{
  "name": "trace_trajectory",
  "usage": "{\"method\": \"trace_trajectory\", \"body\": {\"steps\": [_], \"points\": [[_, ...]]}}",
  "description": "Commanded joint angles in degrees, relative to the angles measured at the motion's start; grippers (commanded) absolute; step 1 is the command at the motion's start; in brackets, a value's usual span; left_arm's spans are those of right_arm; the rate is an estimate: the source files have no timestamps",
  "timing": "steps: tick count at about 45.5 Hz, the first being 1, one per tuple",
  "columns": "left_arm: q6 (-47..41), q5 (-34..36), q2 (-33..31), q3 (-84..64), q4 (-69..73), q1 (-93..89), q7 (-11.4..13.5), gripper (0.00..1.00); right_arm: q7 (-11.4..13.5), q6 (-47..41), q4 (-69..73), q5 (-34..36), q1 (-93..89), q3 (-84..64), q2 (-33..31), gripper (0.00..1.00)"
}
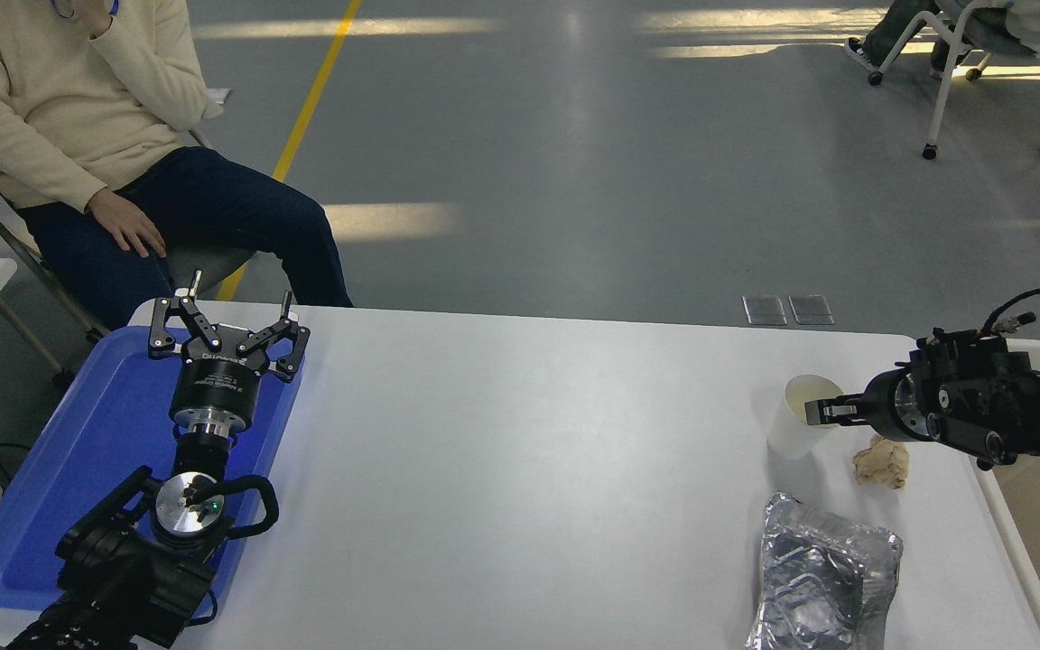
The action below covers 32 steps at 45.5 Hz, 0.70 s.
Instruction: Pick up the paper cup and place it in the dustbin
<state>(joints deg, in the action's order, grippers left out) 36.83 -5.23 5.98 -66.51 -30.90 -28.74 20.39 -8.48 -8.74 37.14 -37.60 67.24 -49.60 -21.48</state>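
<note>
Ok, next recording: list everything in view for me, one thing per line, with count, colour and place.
paper cup: one, white, upright, right part of the table, its rim at the right gripper's tip
crumpled paper wad: one, tan, just right of the cup
foil bag: one, silver, crinkled, near right edge
blue tray: one, left end of the table
dustbin: one, beige, off-white rim, beyond the table's right edge
table: one, white
person: one, cream sweater, seated far left
chair: one, white frame, top right
left gripper: black, open, parked over the blue tray
right gripper: black, at the cup's rim
</note>
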Motion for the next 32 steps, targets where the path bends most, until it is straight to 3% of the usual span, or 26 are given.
{"method": "trace_trajectory", "body": {"steps": [1,7,32], "points": [[0.0,-0.04,0.0,-0.03,-0.04,0.0,0.0,1.0,0.48,-0.23,-0.92,-0.1,-0.79,0.38,0.29,0.23],[0.0,-0.04,0.0,-0.03,0.05,0.0,0.0,1.0,0.39,-0.14,-0.92,-0.1,-0.79,0.56,0.29,0.0],[0.0,0.05,0.0,-0.02,-0.04,0.0,0.0,1.0,0.22,-1.9,3.64,0.07,7.37,0.3,-0.23,0.0]]}}
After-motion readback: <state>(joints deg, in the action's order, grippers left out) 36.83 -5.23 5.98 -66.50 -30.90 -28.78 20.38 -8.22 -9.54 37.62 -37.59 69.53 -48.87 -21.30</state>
